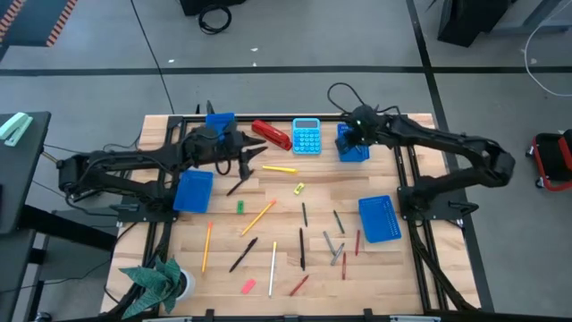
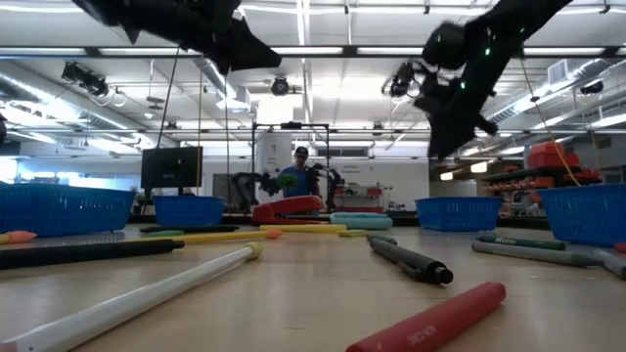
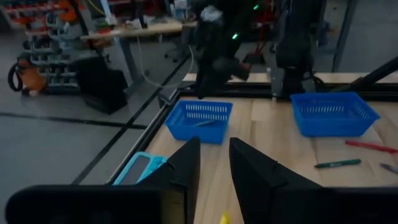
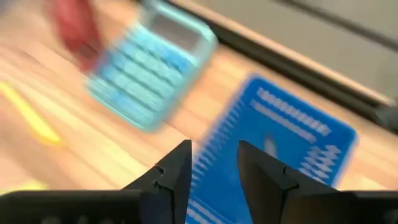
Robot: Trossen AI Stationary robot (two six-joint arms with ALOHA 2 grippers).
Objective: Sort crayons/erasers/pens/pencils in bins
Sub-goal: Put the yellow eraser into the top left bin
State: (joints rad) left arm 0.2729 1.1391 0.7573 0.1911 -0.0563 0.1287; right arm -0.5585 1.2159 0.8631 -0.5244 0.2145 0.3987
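- The right gripper (image 4: 212, 167) hangs over the blue bin (image 1: 352, 144) at the table's far edge, just beside the light-blue calculator (image 1: 307, 136); its fingers stand apart with nothing between them.
- The left gripper (image 3: 213, 163) is raised near the far-left side, fingers parted by a narrow gap and holding nothing.
- A second bin (image 1: 220, 121) sits at the far edge by the left arm, a third (image 1: 194, 190) at the left side, a fourth (image 1: 380, 219) at the right.
- The red stapler (image 1: 272, 133) lies left of the calculator.
- Pencils (image 1: 257, 217), pens (image 1: 242, 254), crayons (image 1: 332, 245) and erasers (image 1: 248, 286) lie scattered over the wooden table (image 1: 295, 268), outside the bins.
- A yellow eraser (image 1: 299, 188) and a green eraser (image 1: 239, 207) sit near the middle.
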